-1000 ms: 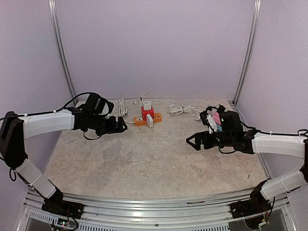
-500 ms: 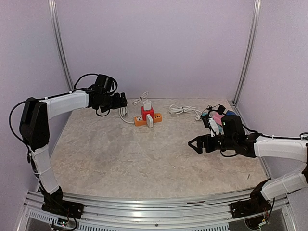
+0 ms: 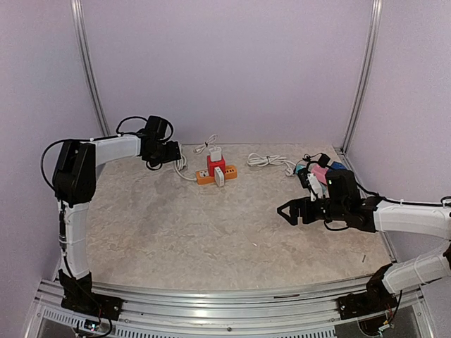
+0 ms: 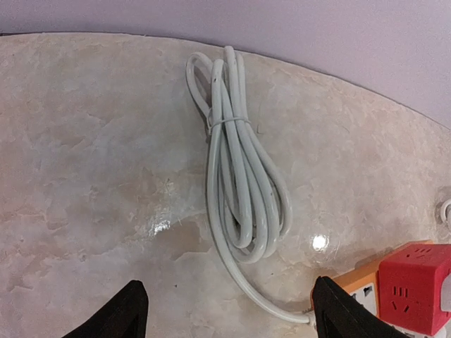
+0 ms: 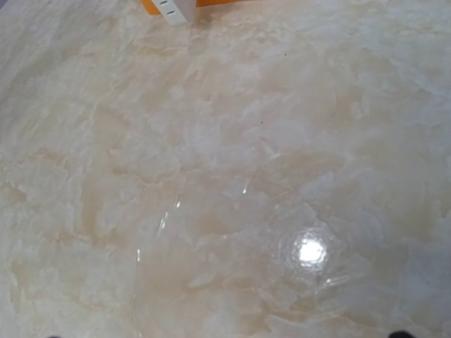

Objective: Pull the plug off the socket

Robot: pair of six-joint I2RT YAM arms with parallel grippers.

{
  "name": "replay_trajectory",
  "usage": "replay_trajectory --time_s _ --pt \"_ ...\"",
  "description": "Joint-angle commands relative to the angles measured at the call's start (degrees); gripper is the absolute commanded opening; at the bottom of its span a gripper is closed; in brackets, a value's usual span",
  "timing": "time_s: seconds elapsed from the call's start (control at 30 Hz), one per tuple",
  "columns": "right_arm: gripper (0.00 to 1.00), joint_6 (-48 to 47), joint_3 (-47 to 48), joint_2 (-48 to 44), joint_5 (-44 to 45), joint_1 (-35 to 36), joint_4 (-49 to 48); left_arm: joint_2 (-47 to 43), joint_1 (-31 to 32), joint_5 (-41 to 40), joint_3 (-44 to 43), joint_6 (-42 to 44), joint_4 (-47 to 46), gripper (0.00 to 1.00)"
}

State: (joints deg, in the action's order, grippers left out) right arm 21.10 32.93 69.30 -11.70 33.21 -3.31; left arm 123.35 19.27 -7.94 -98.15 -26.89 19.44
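Top external: left gripper (image 4: 227, 303) and right gripper (image 3: 284, 209) spread, empty; orange socket strip (image 3: 204, 177) lies left-right, white plug (image 3: 219, 176) jutting nearward.

An orange power strip (image 3: 229, 171) lies flat at the back of the desk (image 3: 211, 232), a red cube plug (image 3: 215, 165) seated on top and a white plug (image 3: 219, 177) at its front.

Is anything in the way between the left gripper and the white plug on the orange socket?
Only the coiled white cable. It lies flat on the table between the open left gripper and the orange socket holding the white plug. Passing above it looks possible.
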Motion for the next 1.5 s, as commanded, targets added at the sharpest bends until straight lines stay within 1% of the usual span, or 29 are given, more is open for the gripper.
replay_trajectory --time_s 0.0,0.33,0.57,0.7,0.83,0.97,1.1,1.23,1.4,1.47 --pt "1.0 0.32 -0.69 0.57 0.5 0.45 -0.04 4.52 -0.21 0.66 -5.93 1.89 -0.43 0.78" --pt "1.0 0.16 -0.84 0.31 1.11 0.45 0.24 14.05 -0.97 1.15 -16.85 2.91 0.48 0.77" --pt "1.0 0.17 -1.0 -0.18 1.43 0.45 0.23 21.66 -1.1 -1.64 -27.7 3.99 6.36 0.74" --pt "1.0 0.17 -0.94 0.29 1.32 0.45 0.23 23.88 -1.28 -2.85 -29.7 3.67 7.57 0.71" --pt "1.0 0.17 -0.78 0.4 1.45 0.46 0.1 24.75 -1.81 -2.11 -30.53 3.26 8.62 0.69" --pt "1.0 0.25 -0.63 0.32 1.42 0.48 -0.03 25.15 -1.94 -1.06 -30.59 3.22 10.15 0.65" --pt "1.0 0.51 -0.76 0.23 1.27 0.45 -0.29 24.48 -1.87 1.45 -28.94 2.39 11.72 0.55" --pt "1.0 0.82 -0.92 -0.1 1.14 0.46 -0.63 20.93 -1.55 3.49 -22.11 0.6 10.4 0.41" --pt "1.0 1.14 -0.94 -0.36 0.76 0.47 -1.06 15.7 -0.12 3.51 -15.05 -0.48 9.62 0.33" --pt "1.0 1.28 -1.02 -0.67 0.81 0.45 -1.16 13.39 0.43 3.46 -11.58 -1.38 9.08 0.28"
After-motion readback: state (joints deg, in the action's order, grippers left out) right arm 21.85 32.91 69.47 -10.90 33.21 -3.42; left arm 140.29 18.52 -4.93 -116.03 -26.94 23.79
